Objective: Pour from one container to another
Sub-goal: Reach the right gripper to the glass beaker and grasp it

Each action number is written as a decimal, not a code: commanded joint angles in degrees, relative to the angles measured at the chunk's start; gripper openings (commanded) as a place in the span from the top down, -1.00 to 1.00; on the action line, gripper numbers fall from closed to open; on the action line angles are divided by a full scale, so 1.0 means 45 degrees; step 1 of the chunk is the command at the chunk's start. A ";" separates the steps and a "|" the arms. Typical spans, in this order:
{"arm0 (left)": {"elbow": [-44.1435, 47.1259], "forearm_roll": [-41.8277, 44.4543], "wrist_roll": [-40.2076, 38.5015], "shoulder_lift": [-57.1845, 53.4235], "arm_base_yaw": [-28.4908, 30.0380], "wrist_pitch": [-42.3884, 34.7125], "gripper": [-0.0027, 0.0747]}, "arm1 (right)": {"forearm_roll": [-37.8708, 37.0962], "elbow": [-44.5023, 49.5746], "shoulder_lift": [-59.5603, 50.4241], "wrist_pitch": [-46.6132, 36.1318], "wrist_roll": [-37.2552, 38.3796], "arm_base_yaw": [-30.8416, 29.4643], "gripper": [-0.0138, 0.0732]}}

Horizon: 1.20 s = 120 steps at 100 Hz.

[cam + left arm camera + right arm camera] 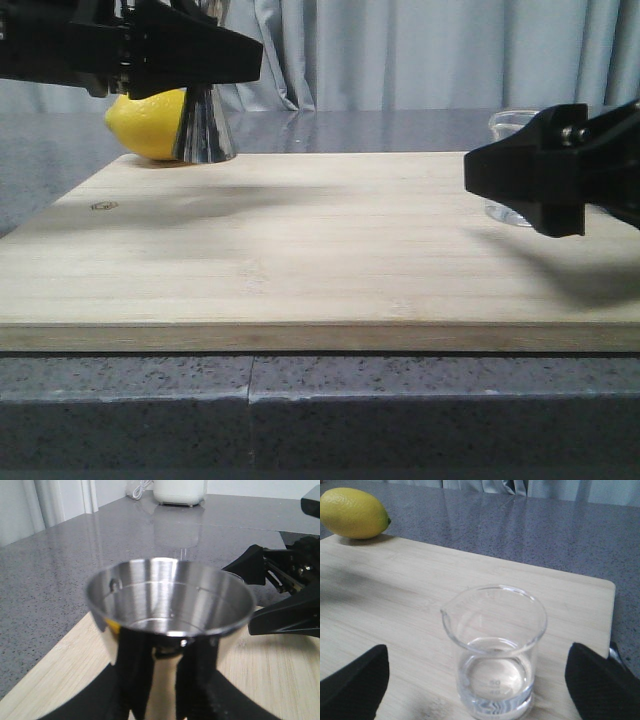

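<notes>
The steel jigger (207,125) is held up over the left part of the bamboo board (300,260). My left gripper (215,55) is around its upper part, and in the left wrist view the fingers (100,700) press against both sides of the jigger (170,600), below its wide mouth. At the board's right side stands the clear glass beaker (495,645) with a little clear liquid in it. My right gripper (477,677) is open, one finger (355,680) wide of the beaker on each side and not touching it. In the front view that gripper (520,180) hides most of the beaker (505,122).
A yellow lemon (150,125) lies right behind the jigger at the board's back left corner. The board rests on a grey speckled counter (300,390). A white appliance (180,490) stands far back on the counter. Curtains hang behind.
</notes>
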 commanded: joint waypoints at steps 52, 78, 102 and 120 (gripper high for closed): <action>-0.0322 -0.1014 -0.0118 -0.0580 -0.0111 0.1296 0.42 | -0.0046 -0.0358 0.1813 -0.3179 -0.0128 0.0017 -0.54; -0.0322 -0.1014 -0.0118 -0.0580 -0.0111 0.1296 0.42 | -0.0046 -0.0358 0.1813 -0.3248 -0.0128 0.0017 -0.29; -0.0322 -0.1014 -0.0118 -0.0580 -0.0111 0.1296 0.42 | 0.0009 -0.0358 0.1813 -0.3248 -0.0128 0.0017 -0.10; -0.0322 -0.1014 -0.0118 -0.0580 -0.0111 0.1296 0.42 | 0.0009 -0.0358 0.1813 -0.3248 -0.0128 0.0017 0.00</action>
